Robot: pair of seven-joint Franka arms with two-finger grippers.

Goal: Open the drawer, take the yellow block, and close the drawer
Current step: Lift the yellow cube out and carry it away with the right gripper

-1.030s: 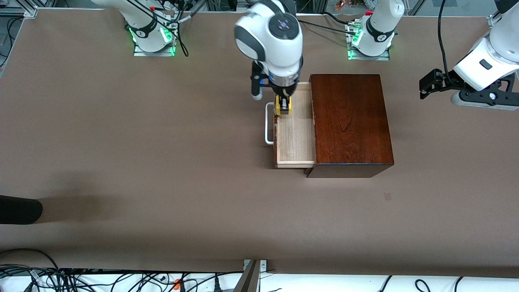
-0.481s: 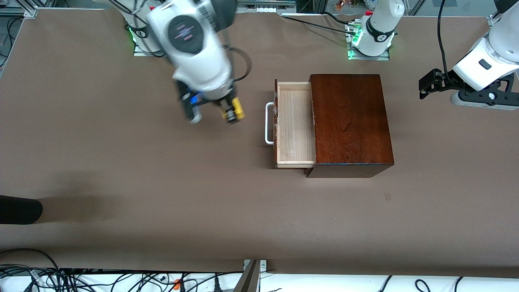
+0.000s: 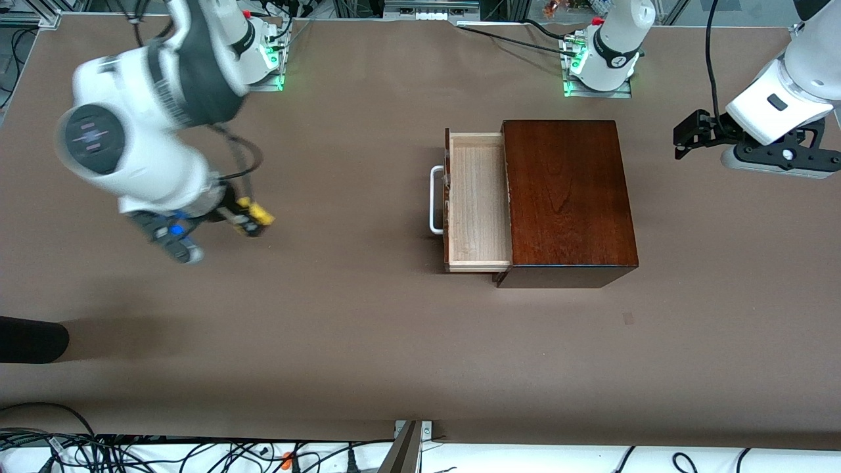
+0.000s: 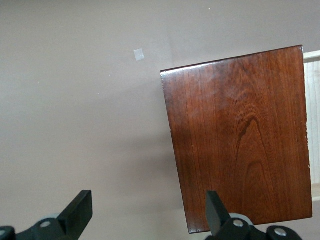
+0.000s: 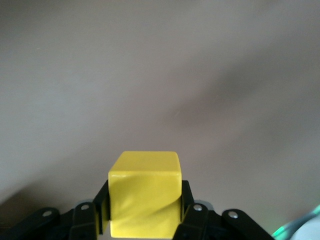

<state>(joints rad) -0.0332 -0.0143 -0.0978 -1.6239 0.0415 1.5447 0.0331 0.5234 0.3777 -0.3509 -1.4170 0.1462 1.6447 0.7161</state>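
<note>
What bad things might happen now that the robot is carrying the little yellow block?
1. The right hand holds the yellow block in the air over the bare table; if the grip slips, it may drop.
2. The drawer is open, so an arm passing by might bump its white handle.

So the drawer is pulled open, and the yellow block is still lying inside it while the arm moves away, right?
Not quite. The drawer is pulled open, but it holds nothing: the front view shows the yellow block clamped in the right gripper over bare table toward the right arm's end. The right wrist view shows it between the fingers too.
</note>
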